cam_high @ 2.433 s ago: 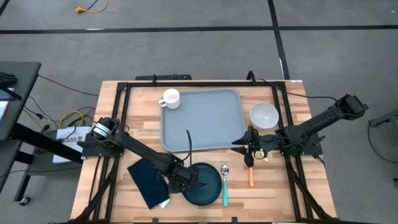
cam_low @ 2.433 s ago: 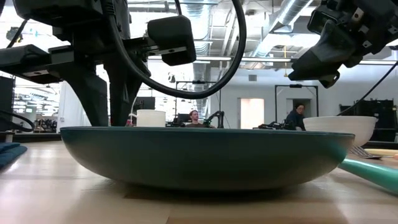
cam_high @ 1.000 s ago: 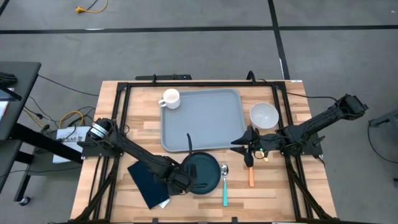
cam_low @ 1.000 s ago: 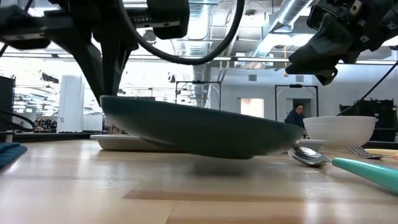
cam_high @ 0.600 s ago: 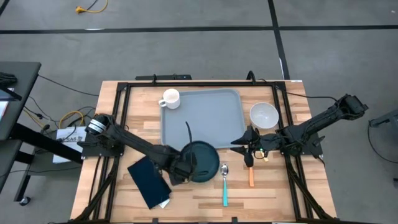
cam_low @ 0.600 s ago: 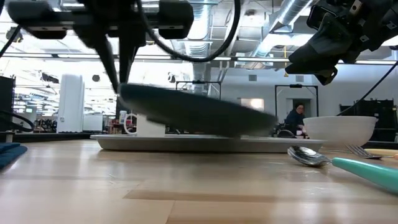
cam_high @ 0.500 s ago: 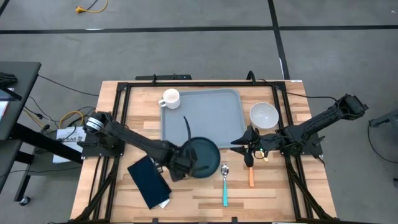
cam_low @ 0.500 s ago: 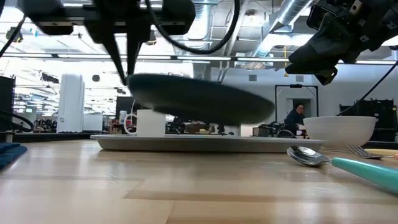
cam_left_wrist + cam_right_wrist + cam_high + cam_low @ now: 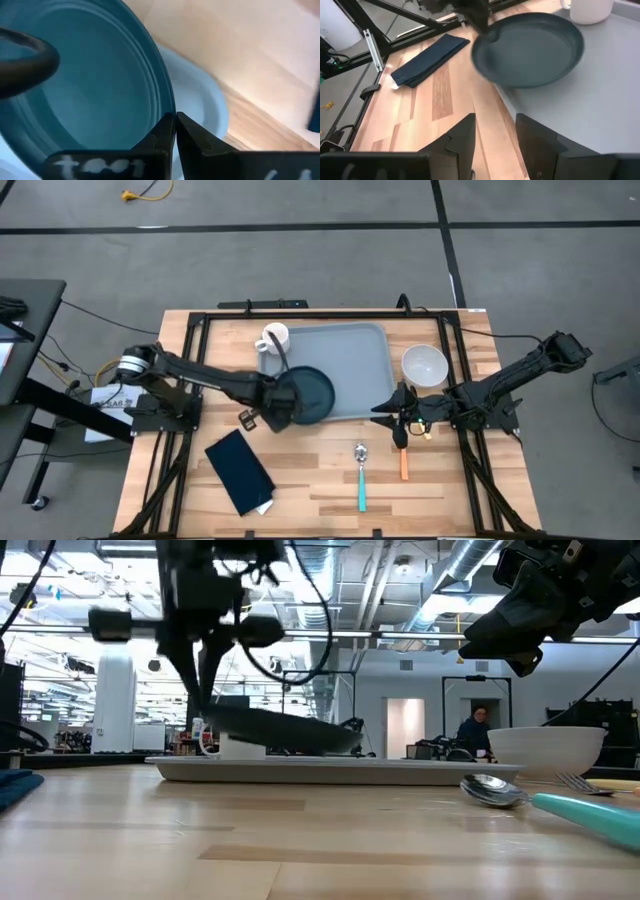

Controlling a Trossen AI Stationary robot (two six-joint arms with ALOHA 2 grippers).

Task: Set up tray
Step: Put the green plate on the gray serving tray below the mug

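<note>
The dark teal round plate [image 9: 308,393] hangs tilted over the near left corner of the light grey-blue tray [image 9: 345,360], held by my left gripper [image 9: 277,403], which is shut on it. In the low view the plate [image 9: 285,730] slopes down toward the tray [image 9: 330,770]; whether it touches, I cannot tell. A white mug [image 9: 274,338] stands on the tray's far left corner. My right gripper [image 9: 392,413] hovers open beside the tray's near right corner, touching nothing. My left gripper pinches the plate's rim [image 9: 169,111] on the side toward the table's left, one finger inside the rim and one outside. The fingers [image 9: 161,134] point nearly straight down. The held side is the higher one; the opposite edge [image 9: 350,745] dips toward the tray.
A white bowl [image 9: 424,365] sits right of the tray. A spoon with a teal handle [image 9: 361,480] and an orange-handled fork [image 9: 403,462] lie near the table's near edge. The navy napkin [image 9: 240,472] lies at the near left. People show in the room behind.
My left gripper has lifted the plate off the table near the near edge and carried it toward the far left, over the tray's near left corner. The plate has tilted in the hold. The right arm has kept still.
</note>
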